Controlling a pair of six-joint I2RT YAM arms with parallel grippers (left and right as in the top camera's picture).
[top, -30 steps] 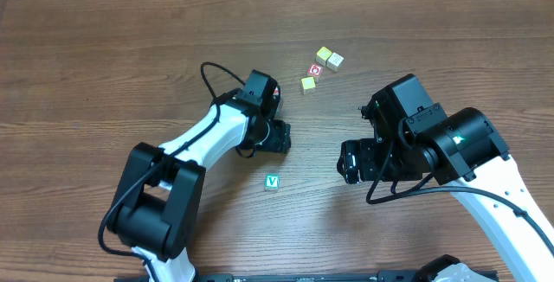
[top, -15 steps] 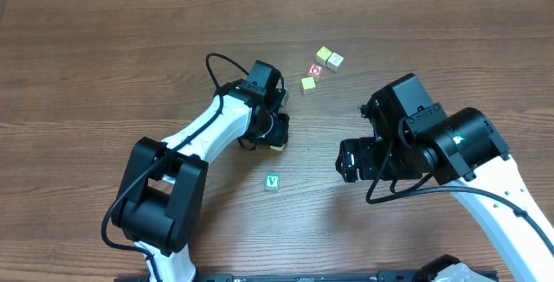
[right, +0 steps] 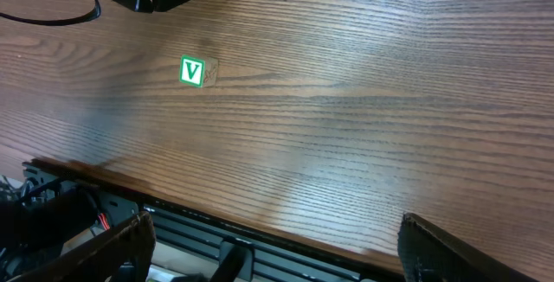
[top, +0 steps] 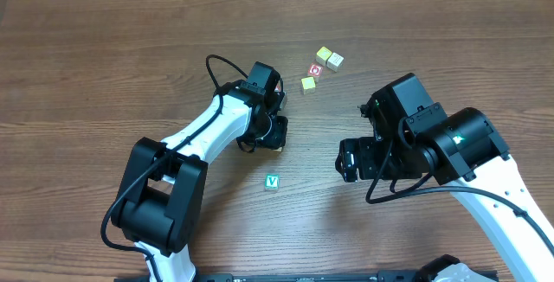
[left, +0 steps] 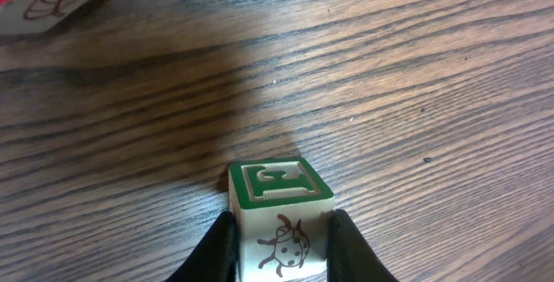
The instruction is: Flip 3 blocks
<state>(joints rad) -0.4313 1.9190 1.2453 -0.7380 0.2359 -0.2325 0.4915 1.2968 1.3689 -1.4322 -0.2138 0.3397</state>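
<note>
The left gripper (left: 281, 252) is low over the tabletop (left: 415, 74) and pinches a green-topped block (left: 279, 197), one finger (left: 216, 247) pressed to each side of it. The block sits upright, its green-framed letter face up and a ladybug drawing on the side facing the wrist camera. From overhead this gripper hides most of the block. The V block (top: 272, 182) lies on its own just behind the left gripper, toward the robot, with its green V face up. In the right wrist view it lies ahead and left of the right gripper (right: 277, 256). That gripper is spread wide with nothing between its fingers, and hovers well apart from every block. Beyond the left gripper and a little to its right is a loose cluster: a lime block (top: 307, 83) nearest, then a red block (top: 315, 70), then a yellow block (top: 323, 54) touching a cream block (top: 335, 60)
</note>
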